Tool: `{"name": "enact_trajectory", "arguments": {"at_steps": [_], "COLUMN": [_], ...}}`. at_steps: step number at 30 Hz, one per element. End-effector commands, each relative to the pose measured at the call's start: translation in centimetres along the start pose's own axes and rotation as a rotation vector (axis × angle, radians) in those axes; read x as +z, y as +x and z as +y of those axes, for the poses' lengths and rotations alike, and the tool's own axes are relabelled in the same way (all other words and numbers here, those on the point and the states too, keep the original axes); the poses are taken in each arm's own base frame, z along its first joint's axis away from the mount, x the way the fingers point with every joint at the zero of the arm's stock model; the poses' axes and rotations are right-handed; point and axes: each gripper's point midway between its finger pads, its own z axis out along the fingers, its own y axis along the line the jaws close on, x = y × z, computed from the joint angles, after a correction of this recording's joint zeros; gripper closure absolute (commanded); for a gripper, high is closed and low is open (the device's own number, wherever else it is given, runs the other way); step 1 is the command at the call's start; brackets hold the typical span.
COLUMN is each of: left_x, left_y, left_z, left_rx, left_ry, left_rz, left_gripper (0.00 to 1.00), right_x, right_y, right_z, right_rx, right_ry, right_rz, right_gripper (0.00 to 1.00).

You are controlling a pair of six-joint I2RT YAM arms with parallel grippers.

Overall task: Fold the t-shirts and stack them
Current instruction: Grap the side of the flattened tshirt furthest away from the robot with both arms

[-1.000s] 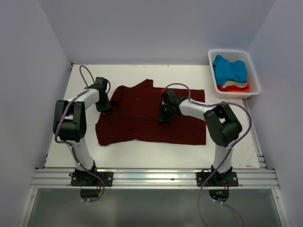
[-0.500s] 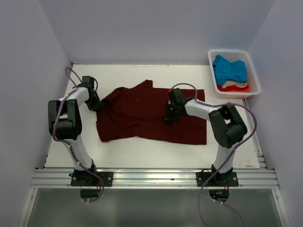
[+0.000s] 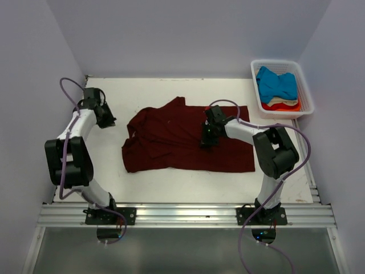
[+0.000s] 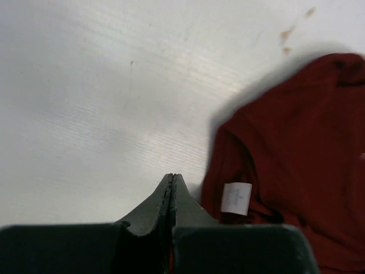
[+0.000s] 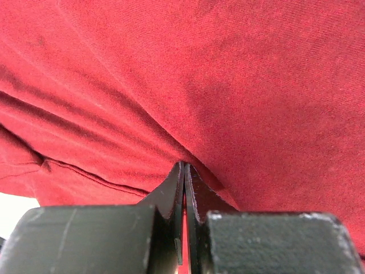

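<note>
Right gripper (image 5: 183, 166) pinching dark maroon t-shirt (image 3: 171, 140), wrinkled, spread flat, white label (image 4: 236, 198) showing, left gripper (image 4: 172, 180) closed, empty

A plain dark maroon t-shirt (image 3: 182, 140), its neck label (image 4: 236, 198) white, lies on the white tabletop (image 3: 154, 94), which is marked by two rust-brown specks (image 4: 285, 37). My left gripper (image 4: 172, 180) and right gripper (image 5: 185, 168) are black, and my arms (image 3: 238, 131) are white with black joints. The white slatted basket (image 3: 308, 108) holds a bright blue t-shirt (image 3: 276, 83), a cream t-shirt (image 3: 279, 101) and an orange-red t-shirt (image 3: 282, 107).
</note>
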Motion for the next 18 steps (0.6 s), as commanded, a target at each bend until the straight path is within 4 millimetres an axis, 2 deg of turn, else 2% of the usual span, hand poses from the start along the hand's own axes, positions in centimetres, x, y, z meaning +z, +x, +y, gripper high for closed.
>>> {"name": "enact_trajectory", "arguments": {"at_steps": [1,3,5,7,10,11,12,14,15,16,17,18], "left_x": [-6.5,-8.7,-9.4,-9.3,-8.2,-7.8,-6.9,-6.2,-5.5,-5.2,-4.9,-4.5], "left_y": [-5.4,-6.5,-6.6,-6.5,-5.3,-4.9,-3.9,-4.2,-3.4,-3.7,-3.8,-3.8], "left_z": [-4.2,-6.1,-7.5,-9.1,-12.1,-12.9,-14.0,-15.2,-16.9,-17.7,-18.4,-19.9], "left_rx": [0.009,0.025,0.035,0.07,0.121,0.132,0.149,0.164,0.192,0.211,0.227,0.252], "left_ry": [0.202,0.291,0.355,0.406,0.488,0.511,0.531,0.566,0.589,0.601,0.607,0.624], "left_rz": [-0.245,-0.285,-0.265,-0.242,-0.203,-0.193,-0.165,-0.169,-0.144,-0.154,-0.158,-0.157], "left_gripper": [1.0,1.0,1.0,1.0,1.0,1.0,1.0,0.98,0.97,0.94,0.88,0.84], "right_x": [0.8,1.0,1.0,1.1,0.7,0.2,-0.9,-2.8,-4.2,-5.2,-6.0,-7.2], "right_y": [4.1,4.1,4.1,3.5,2.9,3.2,1.9,0.4,-0.5,-1.3,-2.0,-3.2], "right_z": [-6.9,-6.5,-6.2,-5.5,-2.1,0.0,1.8,4.0,4.8,5.3,5.6,6.1], "right_rx": [-0.034,-0.036,-0.036,-0.039,-0.069,-0.078,-0.102,-0.123,-0.139,-0.15,-0.165,-0.174], "right_ry": [0.257,0.233,0.216,0.182,-0.003,-0.121,-0.207,-0.289,-0.308,-0.314,-0.31,-0.301], "right_rz": [0.13,0.136,0.137,0.121,0.099,0.112,0.056,0.005,-0.033,-0.059,-0.082,-0.11], "right_gripper": [1.0,1.0,1.0,1.0,1.0,1.0,1.0,1.0,0.94,0.9,0.86,0.79]}}
